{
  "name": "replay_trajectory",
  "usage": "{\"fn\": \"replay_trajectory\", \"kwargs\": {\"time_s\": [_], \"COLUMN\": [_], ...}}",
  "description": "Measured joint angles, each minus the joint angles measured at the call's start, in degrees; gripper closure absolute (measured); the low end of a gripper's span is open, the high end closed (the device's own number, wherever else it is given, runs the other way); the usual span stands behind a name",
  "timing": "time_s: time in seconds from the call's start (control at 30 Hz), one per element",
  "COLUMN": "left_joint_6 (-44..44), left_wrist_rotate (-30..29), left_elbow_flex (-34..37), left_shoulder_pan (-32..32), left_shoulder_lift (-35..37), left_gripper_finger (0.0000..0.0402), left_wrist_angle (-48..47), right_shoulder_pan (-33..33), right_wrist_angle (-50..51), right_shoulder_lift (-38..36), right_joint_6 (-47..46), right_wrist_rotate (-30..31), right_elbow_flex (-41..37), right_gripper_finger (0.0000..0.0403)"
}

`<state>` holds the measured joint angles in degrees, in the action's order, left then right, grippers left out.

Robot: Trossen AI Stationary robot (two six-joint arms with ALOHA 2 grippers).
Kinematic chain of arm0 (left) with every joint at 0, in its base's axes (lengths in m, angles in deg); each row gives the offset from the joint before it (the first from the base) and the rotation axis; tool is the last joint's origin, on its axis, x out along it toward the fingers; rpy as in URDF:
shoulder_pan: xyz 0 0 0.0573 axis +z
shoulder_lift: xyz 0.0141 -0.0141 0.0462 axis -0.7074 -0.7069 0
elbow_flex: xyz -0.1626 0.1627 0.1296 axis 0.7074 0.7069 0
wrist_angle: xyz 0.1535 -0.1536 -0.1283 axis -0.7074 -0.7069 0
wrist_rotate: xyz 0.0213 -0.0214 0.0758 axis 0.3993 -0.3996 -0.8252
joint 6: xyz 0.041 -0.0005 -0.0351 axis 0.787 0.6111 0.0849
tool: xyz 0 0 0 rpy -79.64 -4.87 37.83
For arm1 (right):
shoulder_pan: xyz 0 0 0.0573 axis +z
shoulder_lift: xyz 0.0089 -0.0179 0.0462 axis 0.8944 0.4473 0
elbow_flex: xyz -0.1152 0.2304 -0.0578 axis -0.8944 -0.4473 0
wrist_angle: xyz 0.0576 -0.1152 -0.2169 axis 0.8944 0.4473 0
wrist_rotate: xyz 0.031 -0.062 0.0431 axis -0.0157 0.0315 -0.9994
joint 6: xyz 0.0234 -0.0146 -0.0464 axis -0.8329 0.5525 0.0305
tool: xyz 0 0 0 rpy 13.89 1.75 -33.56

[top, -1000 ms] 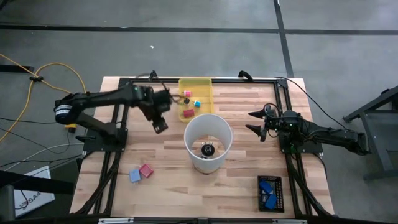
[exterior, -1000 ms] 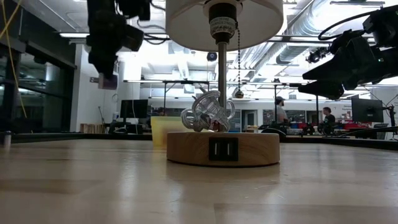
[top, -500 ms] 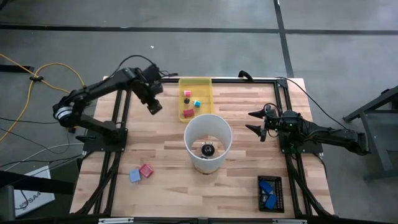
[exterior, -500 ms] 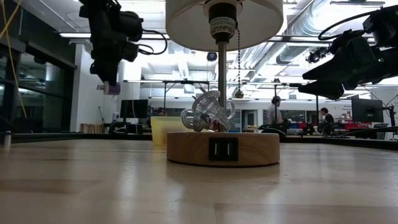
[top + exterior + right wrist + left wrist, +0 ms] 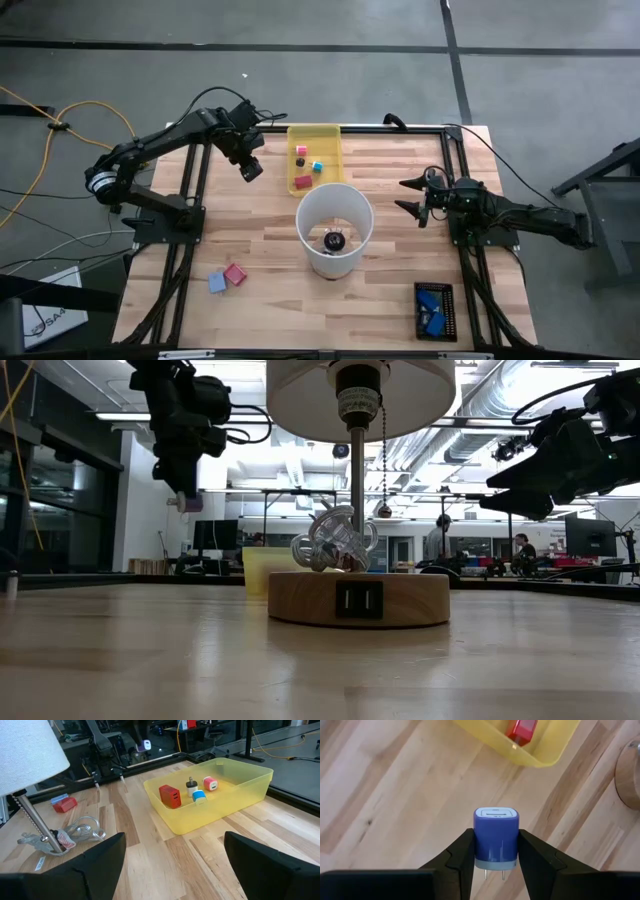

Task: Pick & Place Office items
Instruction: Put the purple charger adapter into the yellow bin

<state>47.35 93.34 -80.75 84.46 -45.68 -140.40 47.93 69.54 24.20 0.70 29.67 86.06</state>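
Note:
My left gripper (image 5: 251,170) hangs well above the table just left of the yellow tray (image 5: 330,132), shut on a small purple-blue plug-in charger (image 5: 495,840). The low view shows that charger (image 5: 188,503) high off the table below the left gripper. In the tray lie a red block (image 5: 170,796), a pink one (image 5: 210,783), a light-blue one (image 5: 199,796) and a dark one (image 5: 191,784). A red piece and a blue piece (image 5: 228,277) lie on the table near its front left. My right gripper (image 5: 412,196) waits open at the right, holding nothing. My left gripper pinches the charger's two opposite flat sides (image 5: 479,845) between its two fingers (image 5: 462,855). The fingers slant steeply down from above. The charger is lifted clear, its metal prongs (image 5: 493,874) pointing back toward the wrist and its port face (image 5: 495,814) pointing away.
A white lamp (image 5: 335,228) on a round wooden base (image 5: 357,598) stands mid-table, just in front of the tray, with a coiled clear cable (image 5: 65,835) on its base. A black holder with bright-blue pieces (image 5: 433,310) sits at the front right. People move in the room behind.
My left gripper has swung toward the table's far edge, away from the lamp, carrying the charger clear of the table. It kept moving beside the tray's left side over the last half second. It stays shut on the charger.

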Motion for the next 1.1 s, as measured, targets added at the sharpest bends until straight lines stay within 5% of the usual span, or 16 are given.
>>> {"fn": "replay_trajectory", "kwargs": {"time_s": [0.63, 1.1], "left_joint_6": [0.17, 7.68], "left_wrist_rotate": [0.16, 5.45], "left_elbow_flex": [0.0, -0.02], "left_shoulder_pan": [-0.22, -0.22], "left_shoulder_lift": [-6.26, -13.81], "left_gripper_finger": [0.0281, 0.0281], "left_wrist_angle": [14.21, 29.4], "right_shoulder_pan": [0.02, 0.02], "right_wrist_angle": [0.0, 0.0], "right_shoulder_lift": [0.0, 0.0], "right_joint_6": [-0.02, -0.02], "right_wrist_rotate": [0.02, 0.01], "right_elbow_flex": [0.0, 0.0], "right_gripper_finger": [0.0078, 0.0078]}}
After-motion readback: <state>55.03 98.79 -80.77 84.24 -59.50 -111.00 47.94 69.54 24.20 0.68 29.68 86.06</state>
